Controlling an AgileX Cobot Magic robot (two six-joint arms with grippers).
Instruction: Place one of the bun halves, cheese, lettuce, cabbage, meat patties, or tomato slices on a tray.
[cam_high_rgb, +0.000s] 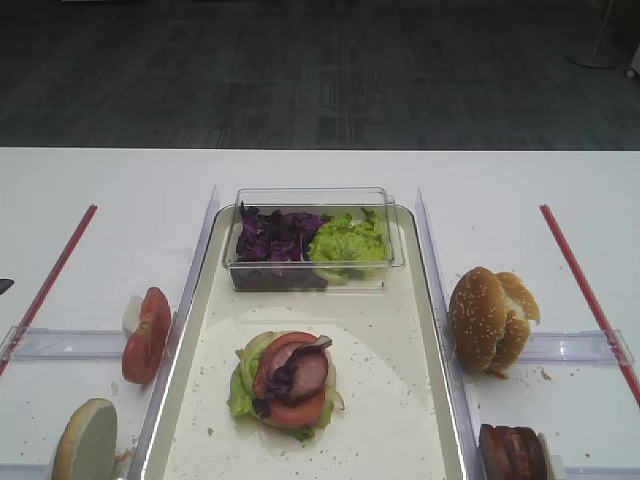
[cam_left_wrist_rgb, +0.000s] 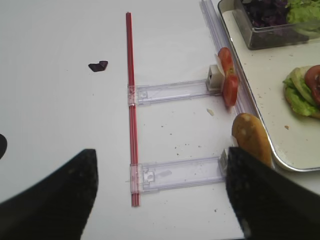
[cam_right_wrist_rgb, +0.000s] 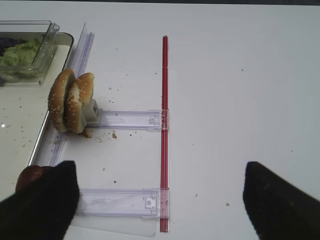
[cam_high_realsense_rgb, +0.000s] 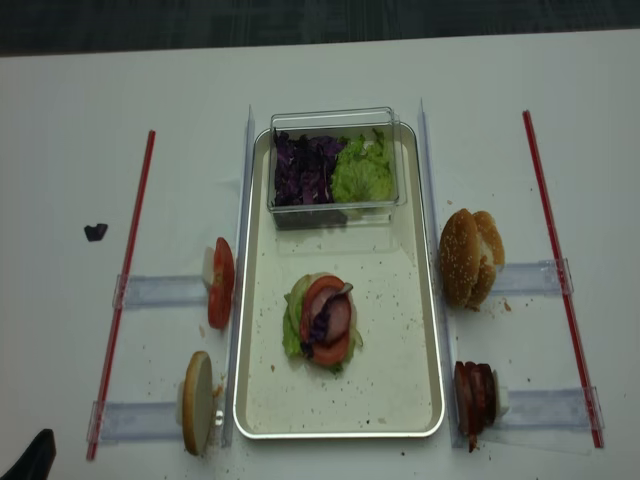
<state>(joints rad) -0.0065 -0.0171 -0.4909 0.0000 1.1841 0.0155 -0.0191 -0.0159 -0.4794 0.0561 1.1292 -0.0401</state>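
Clear plastic box (cam_high_realsense_rgb: 335, 160) on tray (cam_high_realsense_rgb: 400, 390), both tools (cam_left_wrist_rgb: 160, 190) (cam_right_wrist_rgb: 160, 195) released, well aside.

Dark purple cabbage (cam_high_realsense_rgb: 308, 168), crumb-speckled cream tray (cam_high_realsense_rgb: 390, 350)

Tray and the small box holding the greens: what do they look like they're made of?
The tray looks like metal: a silvery raised rim with rounded corners around a cream-white, matte, crumb-speckled floor, possibly coated or lined. The small box looks like clear rigid plastic: the purple cabbage and lettuce show straight through its glossy walls.
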